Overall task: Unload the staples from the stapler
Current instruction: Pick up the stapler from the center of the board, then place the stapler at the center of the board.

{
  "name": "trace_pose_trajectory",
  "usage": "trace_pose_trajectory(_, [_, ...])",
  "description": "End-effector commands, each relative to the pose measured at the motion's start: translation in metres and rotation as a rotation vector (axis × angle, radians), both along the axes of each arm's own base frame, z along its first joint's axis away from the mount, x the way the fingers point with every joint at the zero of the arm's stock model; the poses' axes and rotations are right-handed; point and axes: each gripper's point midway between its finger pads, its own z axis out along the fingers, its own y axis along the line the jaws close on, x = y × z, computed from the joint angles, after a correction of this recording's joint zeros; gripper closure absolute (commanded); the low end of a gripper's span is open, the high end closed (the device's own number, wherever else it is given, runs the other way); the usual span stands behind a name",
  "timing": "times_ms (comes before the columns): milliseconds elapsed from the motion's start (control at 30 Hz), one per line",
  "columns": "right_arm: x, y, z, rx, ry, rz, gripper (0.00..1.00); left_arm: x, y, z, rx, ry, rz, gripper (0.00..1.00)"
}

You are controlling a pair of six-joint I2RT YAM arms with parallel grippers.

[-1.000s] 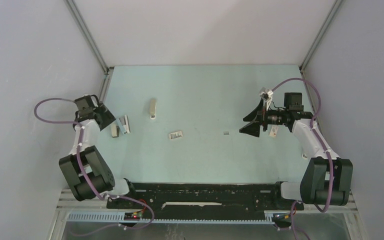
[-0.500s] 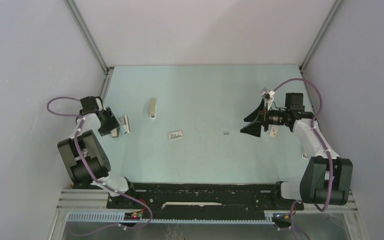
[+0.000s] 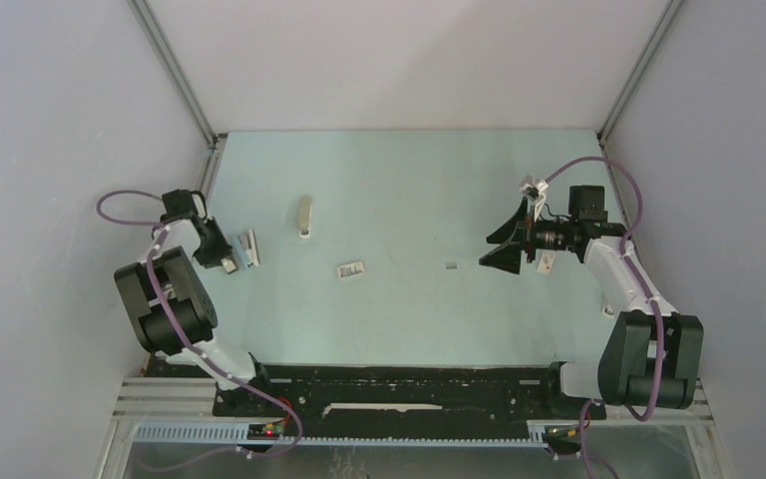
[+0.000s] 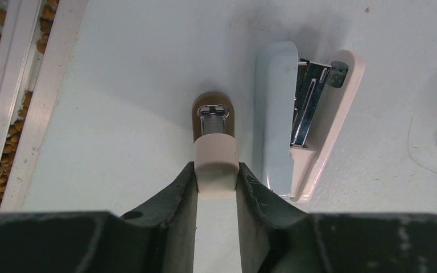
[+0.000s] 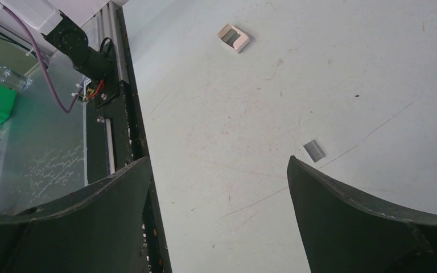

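Observation:
The stapler (image 4: 274,108) lies hinged open on its side, its metal magazine (image 4: 304,108) exposed; in the top view the stapler (image 3: 249,247) is at the table's left. Just left of it sits a small cream piece with a brown base (image 4: 215,145). My left gripper (image 4: 217,170) is closing on this piece, a finger at each side; in the top view the left gripper (image 3: 219,257) covers it. A short dark-grey strip of staples (image 5: 314,150) lies loose on the table (image 3: 451,265). My right gripper (image 5: 219,162) hangs open above the table, right of the strip (image 3: 504,249).
A small white box (image 3: 350,269) lies mid-table, also in the right wrist view (image 5: 233,37). A beige slim bar (image 3: 304,218) rests further back. An aluminium rail (image 4: 40,96) borders the table's left edge close to my left gripper.
My left arm folded back and its gripper came down over the cream piece beside the stapler, its jaws narrowing onto it. The right arm barely moved.

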Motion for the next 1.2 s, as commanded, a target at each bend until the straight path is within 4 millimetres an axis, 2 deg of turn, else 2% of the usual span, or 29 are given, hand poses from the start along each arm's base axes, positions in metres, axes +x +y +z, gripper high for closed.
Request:
trace_pose_trajectory(0, [-0.001, 0.0, 0.003, 0.019, -0.012, 0.014, 0.0, 0.013, 0.013, 0.017, 0.052, -0.037, 0.001, 0.76])
trace_pose_trajectory(67, [-0.001, 0.0, 0.003, 0.021, -0.012, 0.015, 0.0, 0.01, 0.015, 0.018, 0.063, -0.031, 0.008, 0.9])
trace_pose_trajectory(133, [-0.001, 0.001, 0.004, 0.021, -0.015, 0.016, 0.0, 0.007, 0.015, 0.022, 0.076, -0.033, 0.016, 0.99])
trace_pose_trajectory(367, [-0.003, 0.001, 0.005, 0.03, -0.018, 0.022, 0.0, -0.008, 0.009, 0.054, 0.113, -0.122, 0.04, 1.0])
trace_pose_trajectory(533, [-0.004, 0.001, 0.006, 0.035, -0.02, 0.027, 0.0, -0.017, -0.011, 0.076, 0.069, -0.201, 0.008, 1.0])
trace_pose_trajectory(800, [-0.006, 0.002, 0.008, 0.043, -0.024, 0.035, 0.0, -0.023, -0.068, 0.114, -0.09, -0.375, -0.129, 1.0])
trace_pose_trajectory(1167, [-0.011, 0.005, 0.009, 0.052, -0.029, 0.056, 0.0, -0.039, -0.183, 0.147, -0.156, -0.552, -0.56, 1.0])
